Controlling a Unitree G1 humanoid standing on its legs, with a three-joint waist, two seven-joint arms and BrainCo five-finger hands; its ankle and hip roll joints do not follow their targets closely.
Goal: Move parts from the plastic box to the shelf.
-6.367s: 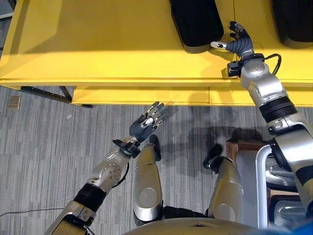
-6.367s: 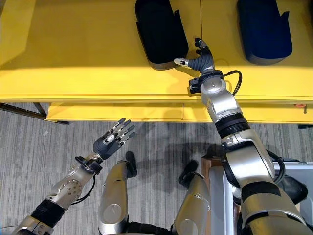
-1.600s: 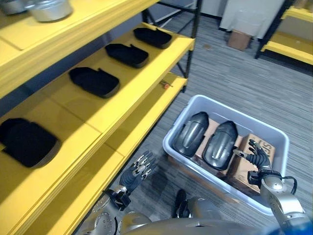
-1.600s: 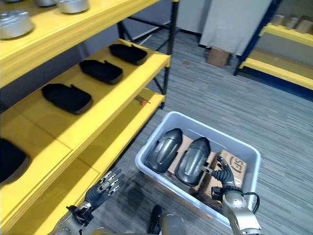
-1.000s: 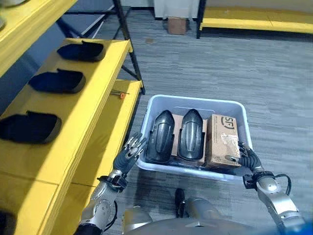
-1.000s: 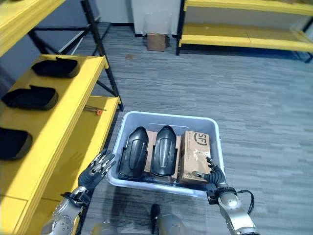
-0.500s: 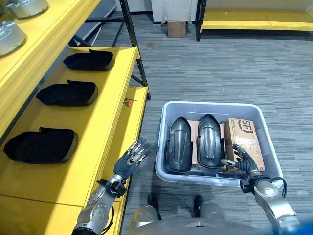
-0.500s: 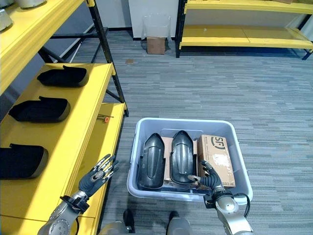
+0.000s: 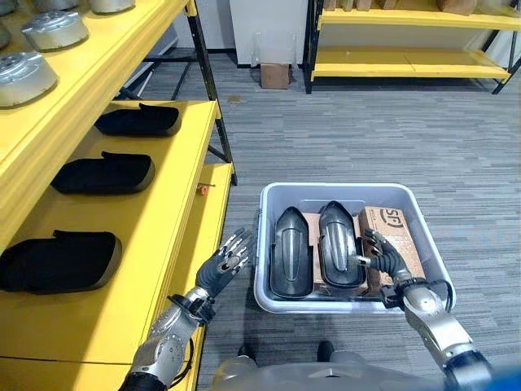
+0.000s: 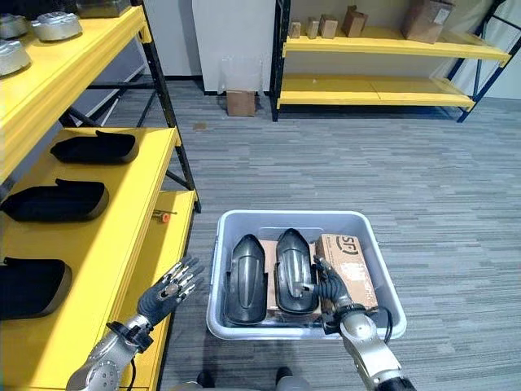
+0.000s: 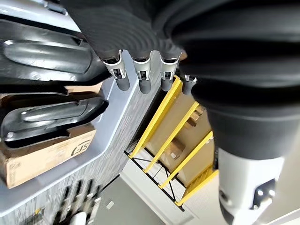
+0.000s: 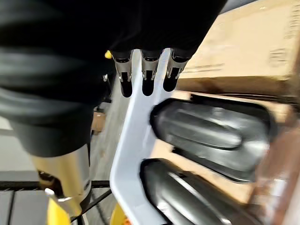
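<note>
The right hand [image 9: 383, 254], fingers spread, hovers over the plastic box [image 9: 271, 297] beside 2 dark parts [image 9: 317, 248], likely lining up a grasp; the left hand [image 9: 224, 265] waits with fingers apart near the shelf [image 9: 155, 269].

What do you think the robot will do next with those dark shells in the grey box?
Probably lower the right hand onto the nearer dark part and close on it. That hand hovers open over the plastic box beside the part, holding nothing, while the left hand waits open outside the box.
</note>
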